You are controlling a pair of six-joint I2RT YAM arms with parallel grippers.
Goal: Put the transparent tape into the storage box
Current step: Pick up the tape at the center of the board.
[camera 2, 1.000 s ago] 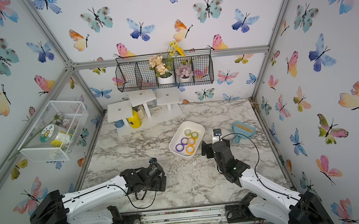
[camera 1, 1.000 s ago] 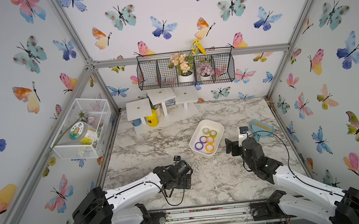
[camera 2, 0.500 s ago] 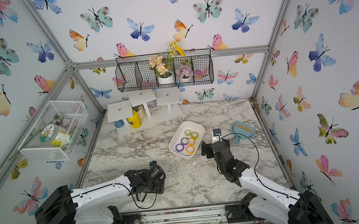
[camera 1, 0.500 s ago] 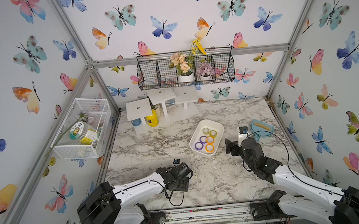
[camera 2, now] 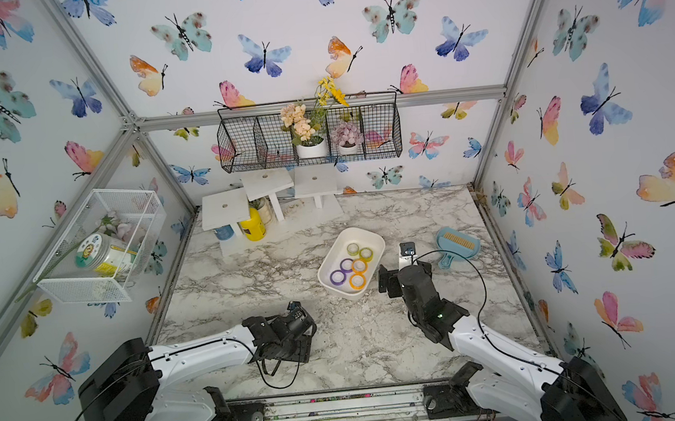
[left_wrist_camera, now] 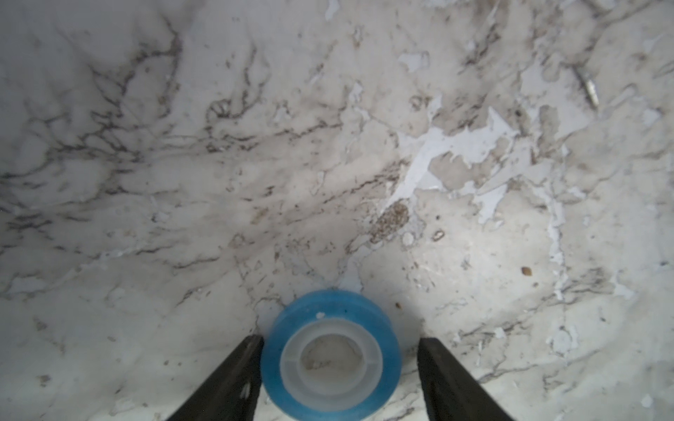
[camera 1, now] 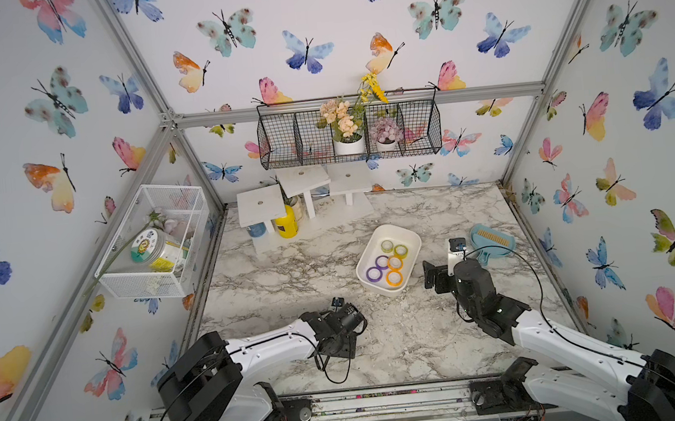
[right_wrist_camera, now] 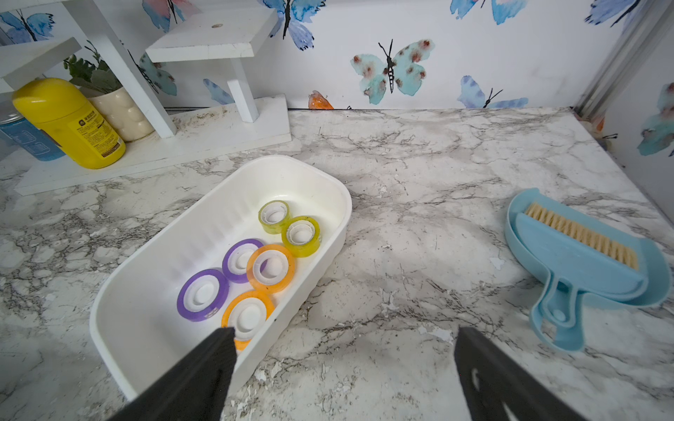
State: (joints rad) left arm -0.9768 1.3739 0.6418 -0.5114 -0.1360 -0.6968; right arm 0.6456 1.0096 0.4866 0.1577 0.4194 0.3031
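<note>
Here we show the left gripper [left_wrist_camera: 339, 340] poised low over the transparent tape [left_wrist_camera: 330, 310], a blue-tinted roll with a white core. It lies flat on the marble table [left_wrist_camera: 219, 145], well apart from the storage box [camera 1: 369, 258].

The jaws stand on either side of the roll, so that a squeeze across its outer wall would seat it. One finger [left_wrist_camera: 233, 375] sits at the roll's edge. The other [left_wrist_camera: 448, 375] stands clear, with table showing in the gap, so we read the fingers as not yet clamped on anything.

The right gripper [right_wrist_camera: 346, 357] hangs just beside the box, spread wide and empty. We judge that it is kept there to leave the approach free.

Six coloured rolls [right_wrist_camera: 270, 269] crowd the side of the box nearer that gripper. The bare half offers room for one more.

In both top views the left wrist covers the tape and the fingertips, so only the wrist view places them. That view cuts off the finger bases and the roll's lower rim. We cannot tell whether the nearer finger truly presses the roll. One orange roll is partly hidden behind a right finger.
</note>
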